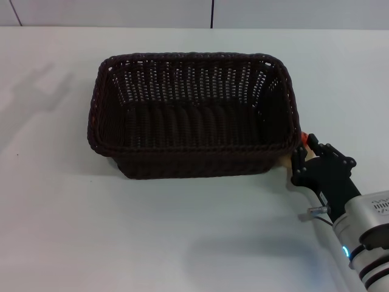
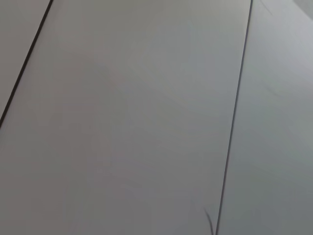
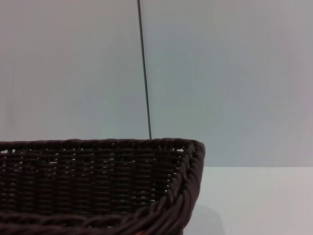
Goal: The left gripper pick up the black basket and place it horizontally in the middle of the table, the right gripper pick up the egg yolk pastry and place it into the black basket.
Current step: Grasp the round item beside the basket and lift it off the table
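Observation:
The black basket (image 1: 193, 114) stands lengthwise across the middle of the white table (image 1: 61, 213), upright and empty. My right gripper (image 1: 312, 160) is just off the basket's front right corner, well below its rim. It is part open around the egg yolk pastry (image 1: 307, 142); only the orange-red top and a pale beige sliver show between the black fingers. The right wrist view shows the basket's rim and inner wall (image 3: 98, 181) close up. The left gripper is out of view.
A grey panelled wall with a dark seam (image 1: 213, 13) runs behind the table's far edge. The left wrist view shows only flat grey panels with dark seams (image 2: 234, 117). Bare tabletop lies left of and in front of the basket.

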Tool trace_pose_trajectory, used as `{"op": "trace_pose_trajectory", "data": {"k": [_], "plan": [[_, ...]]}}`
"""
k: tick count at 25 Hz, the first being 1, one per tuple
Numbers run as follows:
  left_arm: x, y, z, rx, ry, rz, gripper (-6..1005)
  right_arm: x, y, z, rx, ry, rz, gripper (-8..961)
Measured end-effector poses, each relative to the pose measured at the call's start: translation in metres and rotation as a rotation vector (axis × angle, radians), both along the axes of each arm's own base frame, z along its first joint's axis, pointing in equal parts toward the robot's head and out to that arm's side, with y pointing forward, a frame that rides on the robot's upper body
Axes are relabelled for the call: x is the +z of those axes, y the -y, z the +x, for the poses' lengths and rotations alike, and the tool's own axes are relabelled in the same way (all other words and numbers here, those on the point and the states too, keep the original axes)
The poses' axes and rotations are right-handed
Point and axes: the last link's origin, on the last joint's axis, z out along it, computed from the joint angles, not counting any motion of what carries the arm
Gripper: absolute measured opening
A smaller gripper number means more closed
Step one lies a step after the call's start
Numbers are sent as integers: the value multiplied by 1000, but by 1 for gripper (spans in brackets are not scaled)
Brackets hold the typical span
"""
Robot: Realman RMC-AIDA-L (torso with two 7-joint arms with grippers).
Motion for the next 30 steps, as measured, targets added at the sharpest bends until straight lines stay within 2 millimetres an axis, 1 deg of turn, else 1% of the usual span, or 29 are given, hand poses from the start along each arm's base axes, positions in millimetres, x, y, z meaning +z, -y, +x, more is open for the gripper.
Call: {"op": "trace_pose_trajectory", "data": {"k": [4,28,30], "plan": [[1,1,0,0,3,5,590,0,0,-1,2,-1,-2,216],[3,2,0,-3,1,8,591,-1,2,1,-13,-8,-2,138],[4,3,-1,-5,1,11,591,-1,2,1,-14,-9,-2,119]]}}
